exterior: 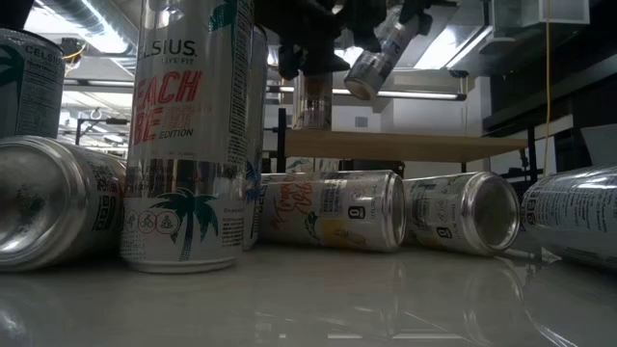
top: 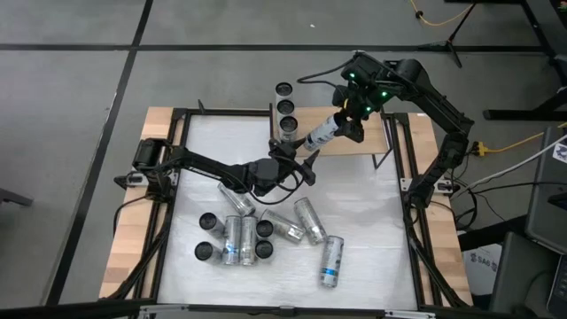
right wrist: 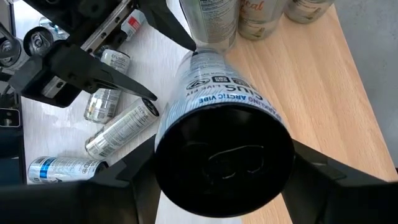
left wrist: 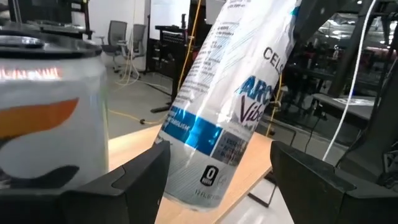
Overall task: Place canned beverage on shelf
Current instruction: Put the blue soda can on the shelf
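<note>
A silver-and-blue can (top: pixel 321 135) hangs tilted over the near left part of the shelf (top: pixel 354 142), a pale wooden board on black posts. My right gripper (top: pixel 347 122) is shut on the can's upper end. My left gripper (top: pixel 303 164) is open and roughly level, its fingers (left wrist: pixel 137 180) standing on either side of the can's lower end (left wrist: pixel 199 186); whether they touch it, I cannot tell. Three cans (top: pixel 285 106) stand upright in a row on the shelf's left end. My right gripper pinches the can's top end (right wrist: pixel 171 143) between its two fingers (right wrist: pixel 124 180), one on each side of the wall just below the lid. The fingers slant down from the table's far right, along the can. The can hangs tilted, bottom toward the left gripper, clear of the shelf.
Several more cans (top: pixel 257 235) lie or stand on the white tabletop near the front; one tall upright can (exterior: pixel 188 135) fills the low view's left. Black frame rails run along the table's sides. The shelf's right half (right wrist: pixel 323 74) is bare wood.
</note>
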{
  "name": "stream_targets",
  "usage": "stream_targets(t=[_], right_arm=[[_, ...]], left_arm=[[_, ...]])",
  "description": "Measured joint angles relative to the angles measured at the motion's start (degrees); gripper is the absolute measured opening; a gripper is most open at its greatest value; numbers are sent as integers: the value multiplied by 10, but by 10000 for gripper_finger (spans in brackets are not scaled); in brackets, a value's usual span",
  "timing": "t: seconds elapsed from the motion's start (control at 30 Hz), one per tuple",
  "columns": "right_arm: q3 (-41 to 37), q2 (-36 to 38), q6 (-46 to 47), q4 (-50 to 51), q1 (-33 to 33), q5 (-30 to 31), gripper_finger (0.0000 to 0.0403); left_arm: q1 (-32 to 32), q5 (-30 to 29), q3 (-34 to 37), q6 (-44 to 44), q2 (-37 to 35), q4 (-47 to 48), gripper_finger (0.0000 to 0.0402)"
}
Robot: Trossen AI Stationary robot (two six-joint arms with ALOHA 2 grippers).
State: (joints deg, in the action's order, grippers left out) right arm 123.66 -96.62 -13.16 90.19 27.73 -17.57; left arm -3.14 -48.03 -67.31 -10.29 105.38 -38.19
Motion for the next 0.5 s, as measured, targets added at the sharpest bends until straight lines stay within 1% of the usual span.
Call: stream_targets(t=[0.13,0.37,0.5], right_arm=[[0,0,-3,1,0,0,245],[0,0,-3,-1,0,0,245],[0,0,-3,-1,0,0,245]], left_arm=[[1,35,0,-1,0,2,272],[0,45,0,-2,0,2,272],[2,69,0,-18,0,2,272]])
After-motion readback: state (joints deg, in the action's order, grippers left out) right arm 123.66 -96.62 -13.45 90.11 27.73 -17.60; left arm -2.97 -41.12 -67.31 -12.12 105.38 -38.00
